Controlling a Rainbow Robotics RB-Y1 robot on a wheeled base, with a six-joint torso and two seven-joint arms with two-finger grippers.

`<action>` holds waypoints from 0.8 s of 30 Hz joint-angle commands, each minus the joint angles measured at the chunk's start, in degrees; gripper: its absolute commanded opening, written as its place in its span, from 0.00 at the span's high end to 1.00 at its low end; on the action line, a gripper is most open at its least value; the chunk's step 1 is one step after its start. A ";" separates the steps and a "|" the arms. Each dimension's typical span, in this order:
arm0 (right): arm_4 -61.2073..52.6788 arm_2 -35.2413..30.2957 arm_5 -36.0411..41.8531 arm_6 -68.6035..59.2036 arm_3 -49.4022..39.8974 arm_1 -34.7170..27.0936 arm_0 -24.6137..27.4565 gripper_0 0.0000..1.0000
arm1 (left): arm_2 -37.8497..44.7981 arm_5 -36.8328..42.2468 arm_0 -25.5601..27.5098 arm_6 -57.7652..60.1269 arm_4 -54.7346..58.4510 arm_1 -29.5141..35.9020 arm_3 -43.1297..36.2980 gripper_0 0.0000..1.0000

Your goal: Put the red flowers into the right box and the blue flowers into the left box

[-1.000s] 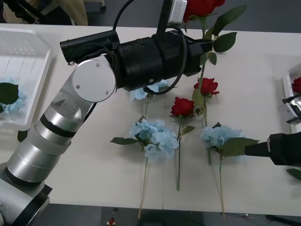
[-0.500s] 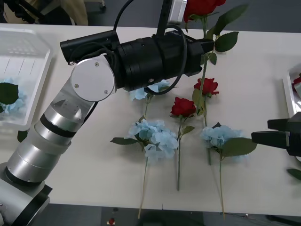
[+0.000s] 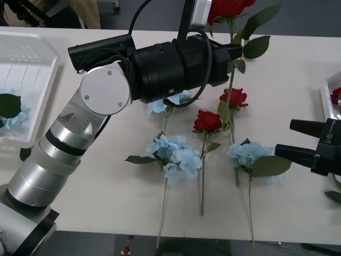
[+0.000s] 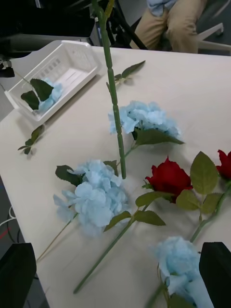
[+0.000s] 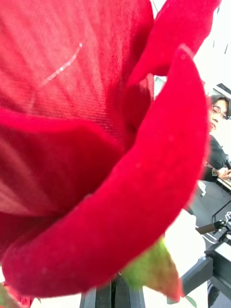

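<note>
On the near part of the worktop (image 3: 106, 192) lie two blue flowers, one (image 3: 175, 154) in the middle and one (image 3: 248, 154) more to the right, with a red flower (image 3: 207, 121) between them. The right tool (image 3: 298, 140) hovers at the right edge, its two black fingers spread apart and holding nothing; the right blue flower lies just beside its lower fingertip. Behind the middle rose lies another rose (image 3: 235, 97), and a third blue flower (image 3: 160, 105) is partly hidden under the left arm (image 3: 106, 96). The right box (image 3: 326, 98) shows by its edge, with something red in it. The left box (image 3: 32, 85) on the far left holds a blue flower (image 3: 13, 114). At the far side, the left tool (image 5: 115, 296) is raised, pinching the stem of a red rose (image 3: 228, 8) whose stem hangs down.
</note>
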 commanded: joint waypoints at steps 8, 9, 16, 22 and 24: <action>0.03 10.11 -8.13 10.66 0.53 -1.22 -2.27 0.00 | 0.08 -0.52 -1.85 -2.39 0.10 0.60 -1.75 1.00; -0.05 11.60 -9.27 10.75 0.53 -2.45 -2.70 0.00 | 0.08 -0.52 -1.85 -2.39 0.10 0.60 -1.75 1.00; -1.28 21.09 -17.88 10.40 1.76 -9.92 -6.92 0.00 | 0.08 -0.52 -1.85 -2.39 0.10 0.60 -1.75 1.00; -1.64 27.77 -24.48 10.14 4.84 -13.52 -11.41 0.00 | 0.08 -0.52 -1.85 -2.39 0.10 0.60 -1.75 1.00; -1.64 30.23 -27.38 10.14 6.33 -14.14 -13.16 0.00 | 0.08 -0.52 -1.85 -2.39 0.10 0.60 -1.75 1.00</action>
